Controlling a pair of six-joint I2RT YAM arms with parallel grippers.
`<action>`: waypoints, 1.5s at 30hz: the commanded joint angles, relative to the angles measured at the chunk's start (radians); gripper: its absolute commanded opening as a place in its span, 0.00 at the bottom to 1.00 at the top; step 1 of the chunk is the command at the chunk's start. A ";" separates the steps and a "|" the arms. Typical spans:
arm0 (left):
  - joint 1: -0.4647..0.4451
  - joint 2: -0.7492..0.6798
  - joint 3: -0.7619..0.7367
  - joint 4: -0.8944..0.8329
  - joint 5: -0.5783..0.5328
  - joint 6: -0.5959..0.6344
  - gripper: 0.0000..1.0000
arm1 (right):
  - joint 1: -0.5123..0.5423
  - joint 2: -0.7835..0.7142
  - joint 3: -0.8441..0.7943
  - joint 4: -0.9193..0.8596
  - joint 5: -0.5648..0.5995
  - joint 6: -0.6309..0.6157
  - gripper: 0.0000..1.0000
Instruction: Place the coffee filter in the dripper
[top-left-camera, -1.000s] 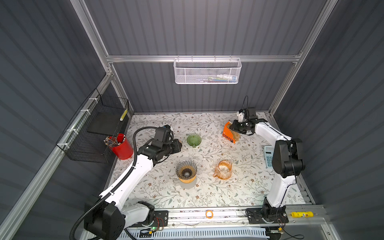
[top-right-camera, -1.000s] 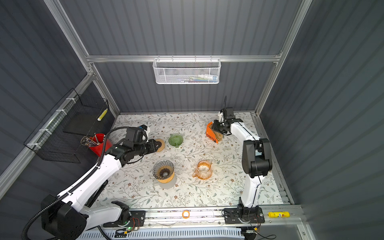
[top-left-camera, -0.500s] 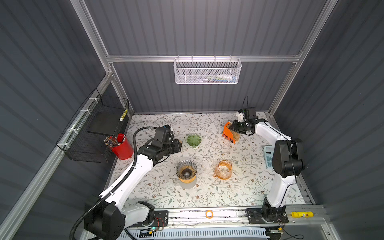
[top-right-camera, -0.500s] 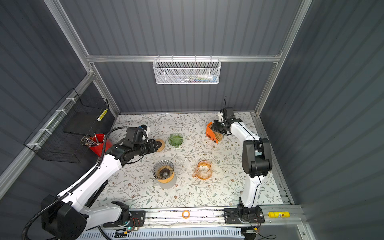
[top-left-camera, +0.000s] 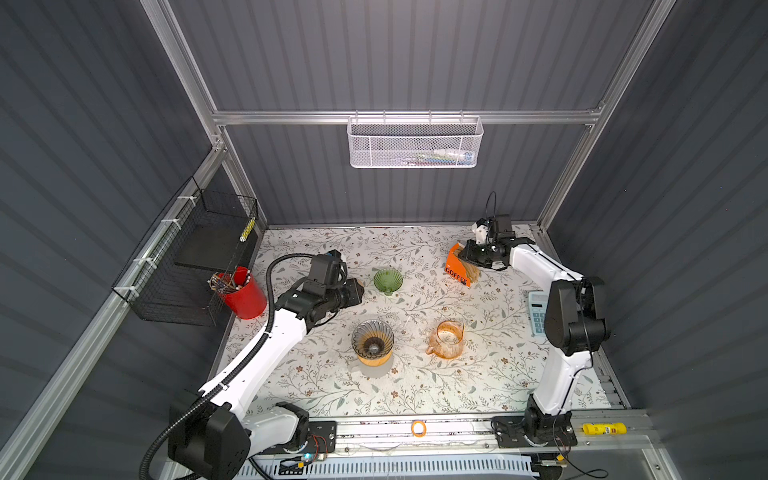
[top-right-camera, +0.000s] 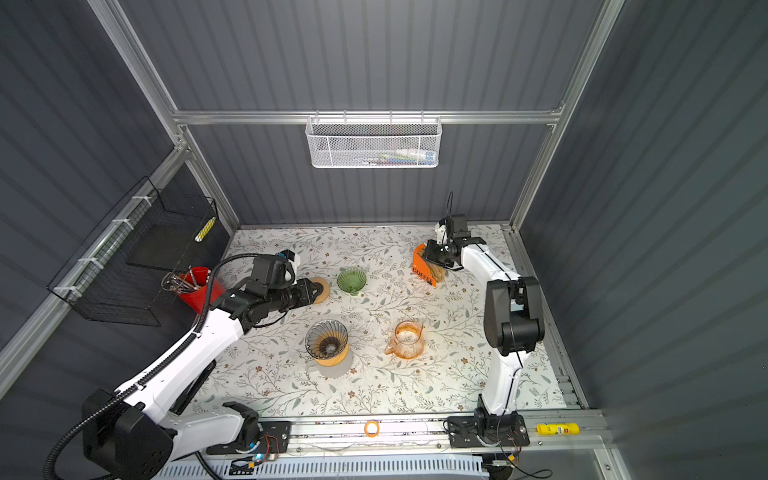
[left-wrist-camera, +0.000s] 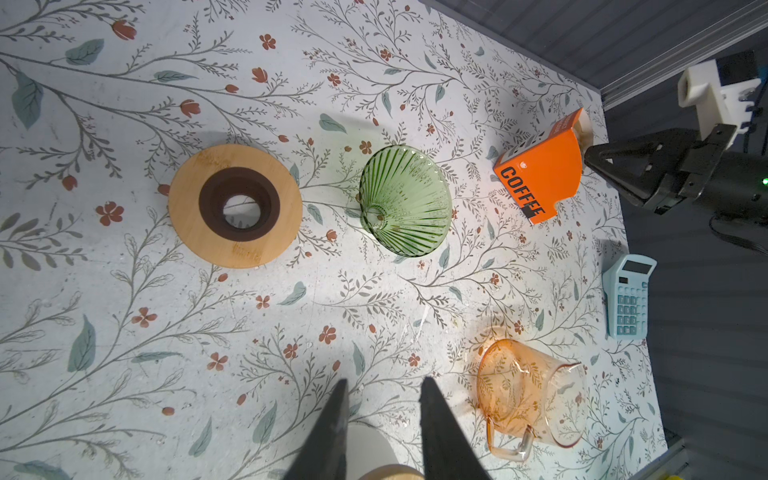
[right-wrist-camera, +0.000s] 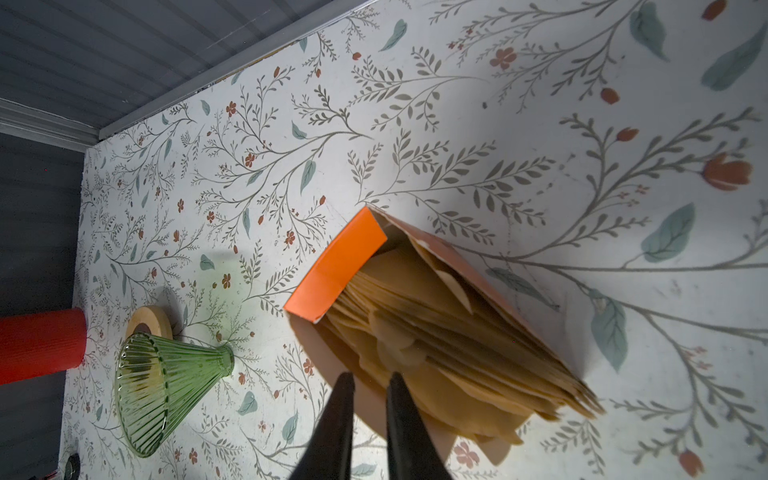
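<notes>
The dark dripper (top-left-camera: 372, 341) stands near the front of the bench (top-left-camera: 415, 386), wide mouth up. Farther back, the left gripper (left-wrist-camera: 383, 380) hangs, jaws apart, holding nothing. A green dripper (top-left-camera: 387, 279) stands upright in the middle. At the far right, the brown coffee filters (right-wrist-camera: 436, 332) stand on edge inside the orange box (top-left-camera: 454, 264) (the one marked COFFEE), round edges poking out toward the right gripper (right-wrist-camera: 370, 374). Its jaws are almost together; I cannot tell if they pinch one.
</notes>
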 joint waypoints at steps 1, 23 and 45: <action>-0.002 -0.006 -0.010 0.003 0.010 0.003 0.31 | -0.004 0.009 -0.002 -0.014 -0.001 0.000 0.18; -0.002 -0.007 -0.013 -0.002 0.004 0.004 0.31 | -0.004 0.040 0.015 -0.014 -0.001 0.001 0.17; -0.002 0.000 -0.011 0.007 0.007 0.003 0.31 | -0.004 0.008 0.009 -0.041 0.014 -0.007 0.00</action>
